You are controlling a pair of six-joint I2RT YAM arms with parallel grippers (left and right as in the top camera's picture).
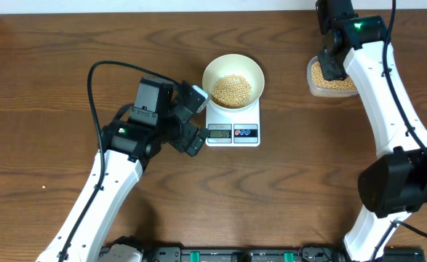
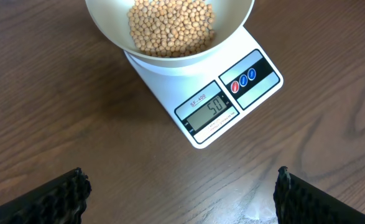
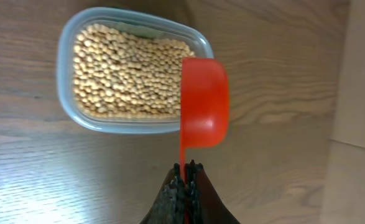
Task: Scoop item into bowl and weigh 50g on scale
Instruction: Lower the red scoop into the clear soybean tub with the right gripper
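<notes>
Left gripper (image 2: 182, 196) over wooden table (image 2: 45, 112), black fingers (image 2: 51, 199) spread wide, nothing held. Just ahead, scale (image 2: 170, 87), display (image 2: 214, 107) at 50. White bowl (image 2: 232, 18) on its platform, beans (image 2: 170, 25) heaped inside. Well apart to the right, right gripper (image 3: 185, 174) clamped on thin handle of red scoop (image 3: 204, 102), cup at right end of clear tub (image 3: 67, 93) full of same beans.

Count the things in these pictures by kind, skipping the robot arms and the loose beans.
Containers: 2, bowl and tub
Weighing devices: 1, scale
Utensils: 1, scoop
Total: 4
</notes>
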